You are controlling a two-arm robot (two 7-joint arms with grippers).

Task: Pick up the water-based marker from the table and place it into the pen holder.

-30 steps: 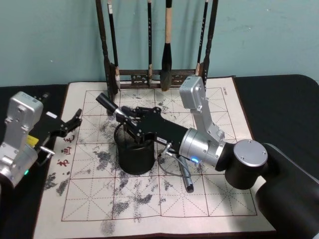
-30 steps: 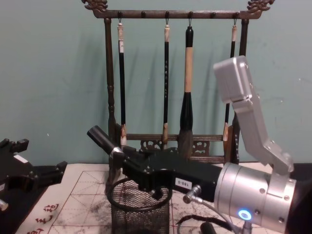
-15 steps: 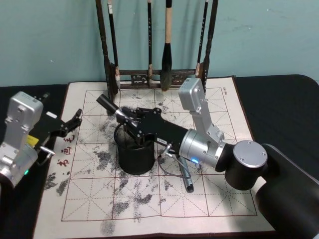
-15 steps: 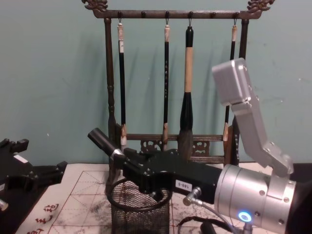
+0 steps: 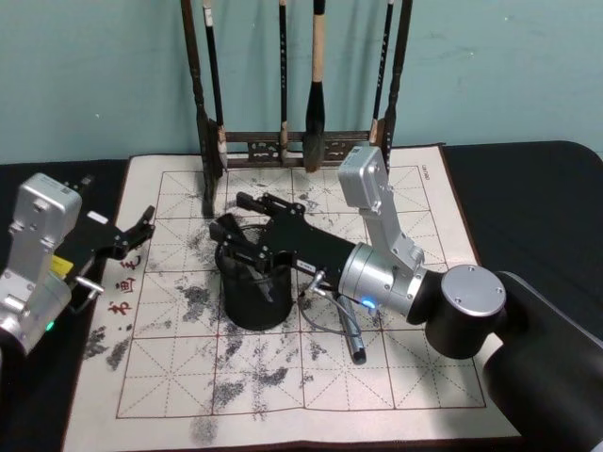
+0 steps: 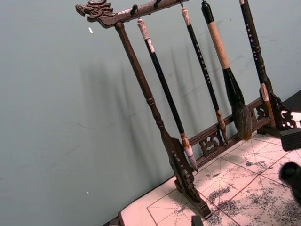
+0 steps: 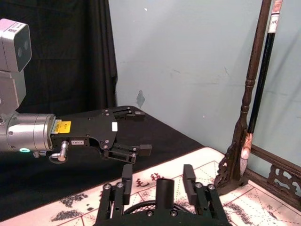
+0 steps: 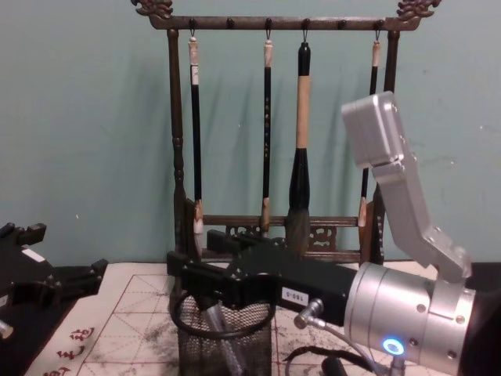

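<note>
The pen holder (image 5: 252, 303), a black wire-mesh cup, stands on the ink-stained grid mat (image 5: 405, 377). The water-based marker (image 8: 214, 330) leans inside it, its pale barrel showing through the mesh (image 8: 254, 348). In the right wrist view the marker's dark end (image 7: 164, 192) pokes up between my fingers. My right gripper (image 5: 236, 217) hovers just over the holder's rim, open, its fingers (image 7: 127, 177) clear of the marker on both sides. My left gripper (image 5: 141, 230) rests open at the mat's left edge, holding nothing, and also appears in the right wrist view (image 7: 136, 131).
A tall dark wooden brush rack (image 5: 200, 113) with several hanging calligraphy brushes (image 8: 300, 157) stands at the back of the mat, close behind the holder. A cable loop (image 5: 344, 330) from the right arm hangs above the mat beside the holder. Black cloth (image 5: 528, 207) covers the table around the mat.
My right gripper has opened and let go of the marker. The marker stuck up at a slant from the fingers before and has now dropped into the pen holder. The left arm is unmoved.
</note>
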